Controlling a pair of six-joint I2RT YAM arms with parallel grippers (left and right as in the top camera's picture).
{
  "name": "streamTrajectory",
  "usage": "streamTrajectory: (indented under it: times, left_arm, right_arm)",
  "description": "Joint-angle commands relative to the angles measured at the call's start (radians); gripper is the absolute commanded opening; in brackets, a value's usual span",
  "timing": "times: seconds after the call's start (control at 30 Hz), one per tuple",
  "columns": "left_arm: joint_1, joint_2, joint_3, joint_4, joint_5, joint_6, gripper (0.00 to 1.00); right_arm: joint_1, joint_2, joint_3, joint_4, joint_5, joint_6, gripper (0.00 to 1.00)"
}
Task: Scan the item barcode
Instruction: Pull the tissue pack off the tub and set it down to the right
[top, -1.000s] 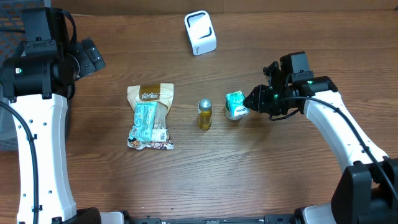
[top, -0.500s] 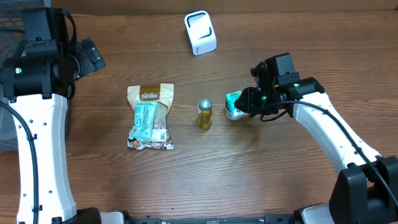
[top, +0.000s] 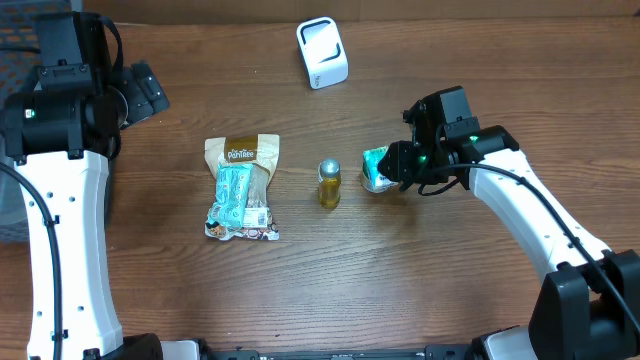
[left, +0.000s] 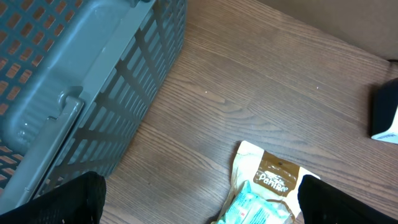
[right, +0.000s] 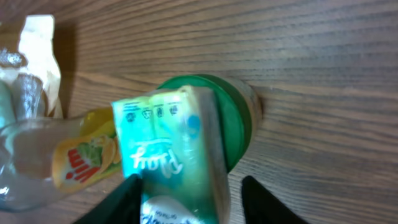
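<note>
The item, a teal carton (top: 376, 168) beside a green-lidded jar, rests on the table right of centre. My right gripper (top: 393, 165) reaches it from the right. In the right wrist view the carton (right: 171, 149) stands between the jaws: the left finger (right: 118, 202) is right against it, and bare wood shows between it and the right finger (right: 267, 202). A white scanner (top: 322, 52) stands at the back of the table. My left gripper (top: 150, 92) hangs open at the far left, above bare wood (left: 202, 208), holding nothing.
A yellow bottle (top: 329, 183) stands just left of the carton. A snack bag (top: 241, 187) lies further left. A grey slatted basket (left: 81, 74) sits on the table's left side.
My right gripper has slid left onto the carton, and its jaws have spread a little. The left arm has not moved.
</note>
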Motion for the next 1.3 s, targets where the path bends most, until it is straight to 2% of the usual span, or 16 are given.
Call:
streamTrajectory:
  times: [0.0, 0.1, 0.2, 0.23, 0.27, 0.3, 0.33, 0.57, 0.9, 1.13, 1.27]
  left_arm:
    - [0.001, 0.001, 0.001, 0.002, -0.017, -0.003, 1.00]
    - [0.001, 0.001, 0.001, 0.002, -0.017, -0.003, 1.00]
    - [0.001, 0.001, 0.001, 0.002, -0.017, -0.003, 0.99]
    - [0.001, 0.001, 0.001, 0.002, -0.017, -0.003, 1.00]
    - [0.001, 0.001, 0.001, 0.002, -0.017, -0.003, 1.00]
    - [0.001, 0.001, 0.001, 0.002, -0.017, -0.003, 1.00]
    - [0.001, 0.001, 0.001, 0.002, -0.017, -0.003, 1.00]
    - [0.001, 0.001, 0.001, 0.002, -0.017, -0.003, 1.00]
    - [0.001, 0.001, 0.001, 0.002, -0.017, -0.003, 1.00]
    - [0.001, 0.001, 0.001, 0.002, -0.017, -0.003, 1.00]
    - [0.001, 0.001, 0.001, 0.002, -0.017, -0.003, 1.00]
  right_arm:
    - [0.005, 0.006, -0.024, 0.016, 0.019, -0.006, 0.56]
    - [0.005, 0.006, -0.025, 0.018, 0.018, -0.006, 0.60]
    - [0.005, 0.006, -0.025, 0.018, 0.018, -0.006, 0.40]
    - [0.005, 0.006, -0.025, 0.018, 0.018, -0.006, 0.32]
    - [0.005, 0.006, -0.025, 0.018, 0.018, -0.006, 0.17]
    - [0.005, 0.006, -0.025, 0.018, 0.018, -0.006, 0.07]
    - [0.004, 0.006, -0.025, 0.018, 0.018, -0.006, 0.04]
    - [-0.018, -0.036, 0.041, -0.004, 0.003, -0.005, 0.04]
    - [-0.136, -0.064, 0.050, -0.092, 0.012, -0.006, 0.04]
    - [-0.142, -0.064, 0.003, -0.117, 0.140, 0.003, 0.04]
    - [-0.143, -0.063, -0.056, -0.078, 0.150, 0.006, 0.04]
